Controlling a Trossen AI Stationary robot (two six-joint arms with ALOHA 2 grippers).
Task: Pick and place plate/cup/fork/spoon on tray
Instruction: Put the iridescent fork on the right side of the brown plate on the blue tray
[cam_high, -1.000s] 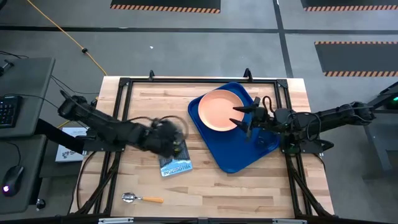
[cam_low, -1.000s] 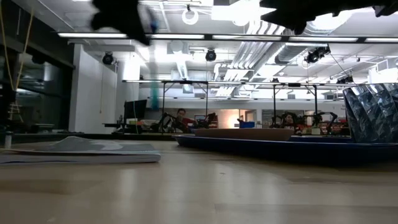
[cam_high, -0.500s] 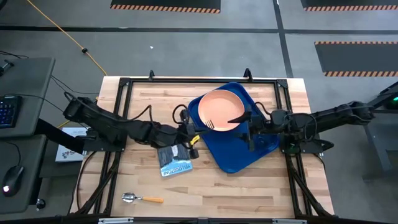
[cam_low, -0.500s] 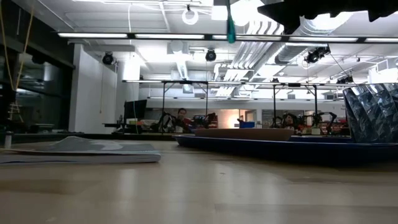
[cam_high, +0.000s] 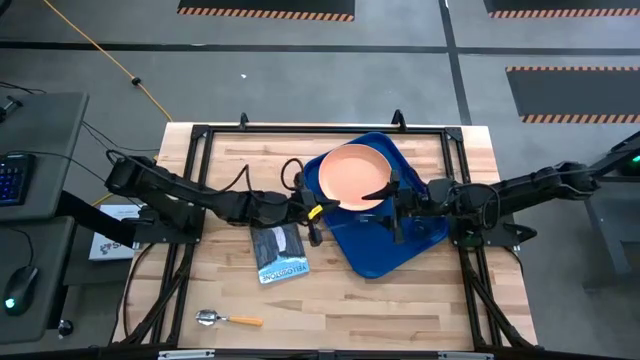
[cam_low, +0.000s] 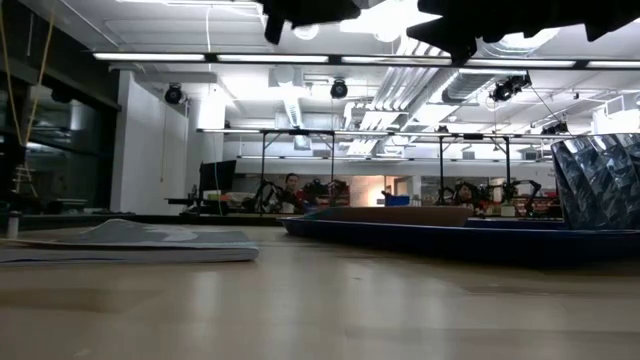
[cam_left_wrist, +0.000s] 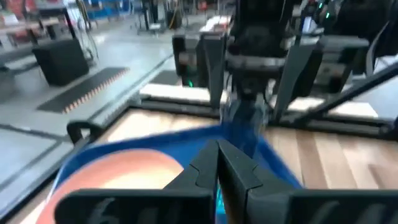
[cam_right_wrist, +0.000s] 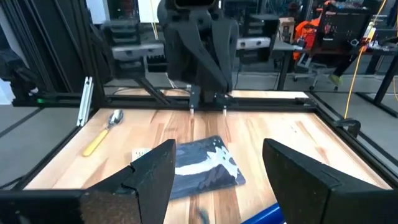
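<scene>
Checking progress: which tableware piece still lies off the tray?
The spoon, orange-handled, lies on bare wood near the table's front edge; the plate sits on the blue tray.

The desk (cam_high: 230, 290) is light wood with pale stripes, and its frame is black. The tray (cam_high: 385, 250) is dark blue. The plate (cam_high: 355, 175) on it is peach-orange. The cup (cam_low: 595, 180) is grey-blue and see-through, with a diamond pattern on its side. The spoon (cam_high: 228, 319) has a shiny silver bowl and an orange handle. The booklet (cam_high: 279, 254) is dark blue with white marks. Both arms are black, and so are the left pincer (cam_high: 318, 212) and the right pincer (cam_high: 393, 203). The floor is grey, with dark mats edged in orange and black stripes.
</scene>
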